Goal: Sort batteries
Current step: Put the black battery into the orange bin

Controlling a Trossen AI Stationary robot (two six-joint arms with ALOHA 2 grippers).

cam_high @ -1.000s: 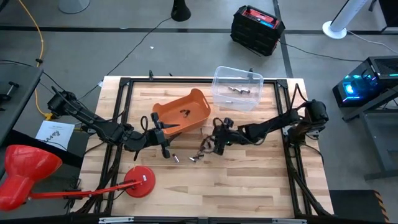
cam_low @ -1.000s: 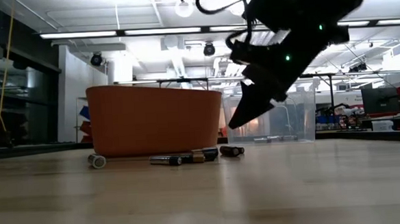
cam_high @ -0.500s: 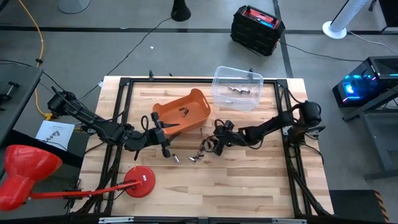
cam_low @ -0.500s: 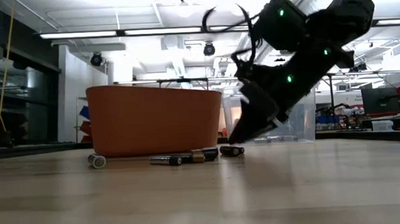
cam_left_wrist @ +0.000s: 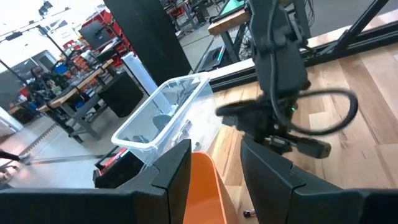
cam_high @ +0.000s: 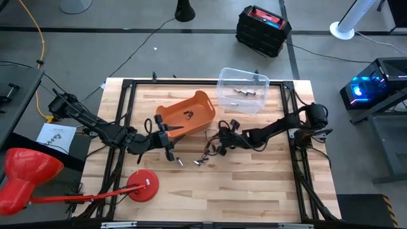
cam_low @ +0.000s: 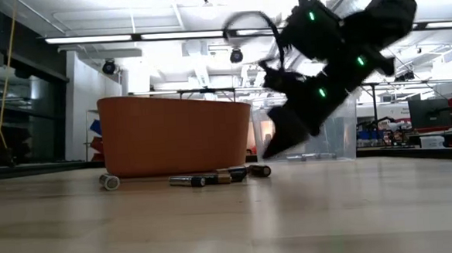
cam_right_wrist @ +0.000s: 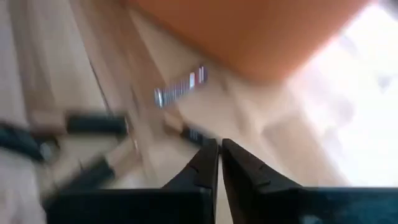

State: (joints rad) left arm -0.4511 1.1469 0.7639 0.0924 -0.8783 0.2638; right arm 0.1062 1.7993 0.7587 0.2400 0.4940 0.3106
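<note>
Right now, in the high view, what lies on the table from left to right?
Left pincer → orange bin → right pincer by the loose batteries → clear bin.

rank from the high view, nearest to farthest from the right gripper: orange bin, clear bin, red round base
From the right gripper:
1. orange bin, just behind it, toward the table's middle.
2. clear bin, at the far edge.
3. red round base, near the front left edge.
</note>
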